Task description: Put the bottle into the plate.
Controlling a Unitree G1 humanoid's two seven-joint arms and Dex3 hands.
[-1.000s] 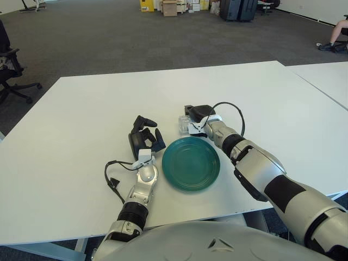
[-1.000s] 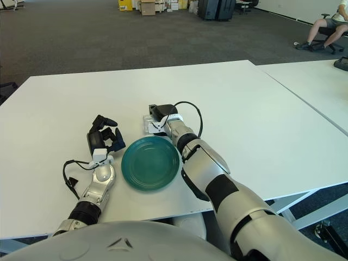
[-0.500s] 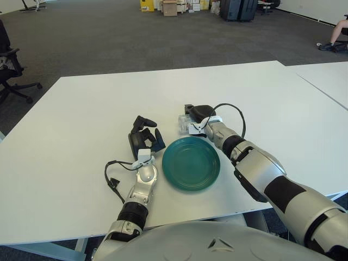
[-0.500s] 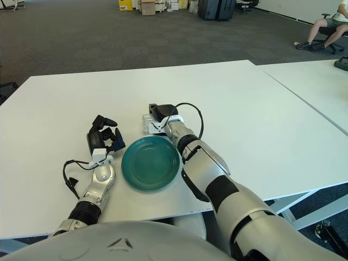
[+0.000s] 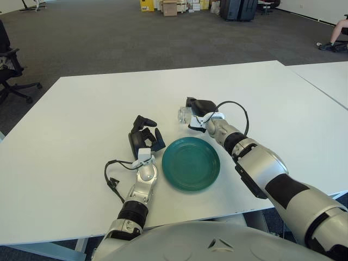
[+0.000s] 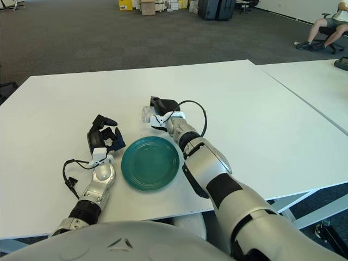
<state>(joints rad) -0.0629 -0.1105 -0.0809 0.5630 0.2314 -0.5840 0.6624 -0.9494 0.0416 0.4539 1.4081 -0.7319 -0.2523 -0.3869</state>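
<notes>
We find the right hand [image 5: 197, 113] clamped on the clear bottle [image 5: 185, 115], held beyond the far rim of the green plate [image 5: 191, 163], not in it. The left hand [image 5: 143, 139] shows left of the plate on the table [image 5: 81, 119], fingers loosely spread, holding nothing.

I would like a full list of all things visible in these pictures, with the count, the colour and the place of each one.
bottle: 1, clear, small, beyond the plate, in the right robot hand
plate: 1, dark green, on the table near its front edge, nothing in it
table: 1, white, in front of the robot
second table: 1, white, at the right
office chair: 1, black, far left on the carpet
boxes: several, at the far wall
seated person: 1, far right
left robot hand: 1, black, left of the plate, fingers apart, holding nothing
right robot hand: 1, black, beyond the plate, closed on the bottle
</notes>
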